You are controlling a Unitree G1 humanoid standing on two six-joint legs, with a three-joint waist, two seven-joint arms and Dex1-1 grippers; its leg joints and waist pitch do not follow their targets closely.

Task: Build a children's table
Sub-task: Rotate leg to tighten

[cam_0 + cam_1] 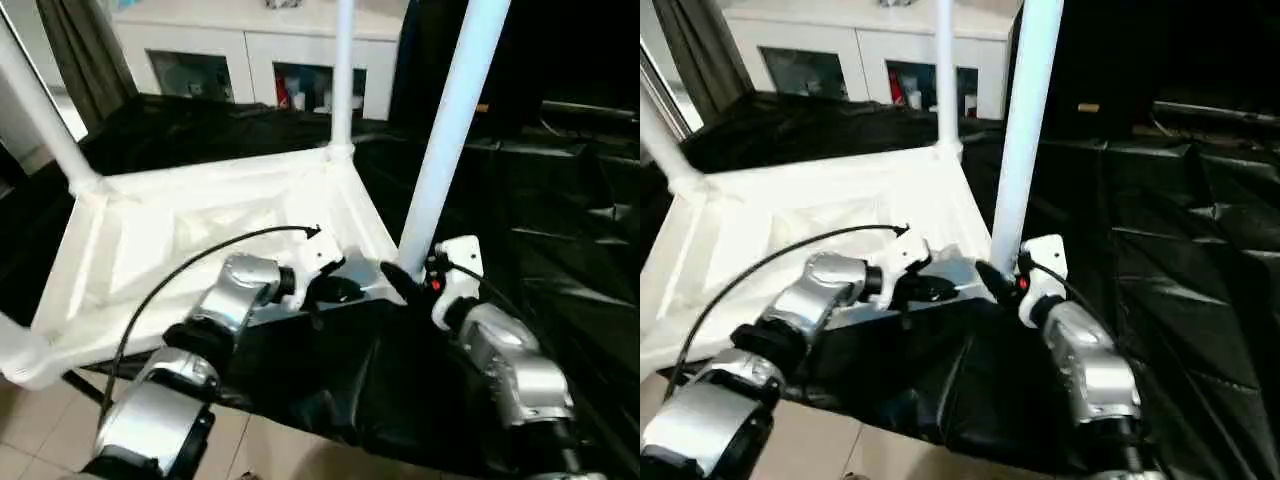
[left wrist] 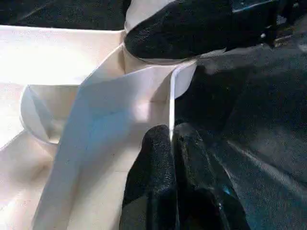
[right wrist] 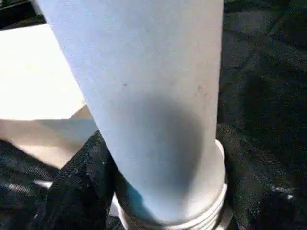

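Observation:
The children's table top (image 1: 200, 230) lies upside down on black cloth, ribbed side up. Four white legs stand in its corner sockets: far left (image 1: 40, 110), far right, near right and near left. My left gripper (image 1: 335, 290) is shut on the top's thin near rim (image 2: 171, 110), close to the near right corner; the rim edge runs between its two fingers (image 2: 153, 163). My right gripper (image 1: 405, 278) is at the base of the near right leg (image 3: 144, 96), closed around it just above the socket, with one finger (image 3: 81, 187) pressed against the tube.
Crumpled black cloth (image 1: 560, 200) covers the work surface to the right and front. A white cabinet (image 1: 250, 60) stands at the back and a dark curtain (image 1: 90, 50) hangs at the far left. Tiled floor (image 1: 40, 420) shows below the front edge. A black cable (image 1: 180, 260) loops over my left forearm.

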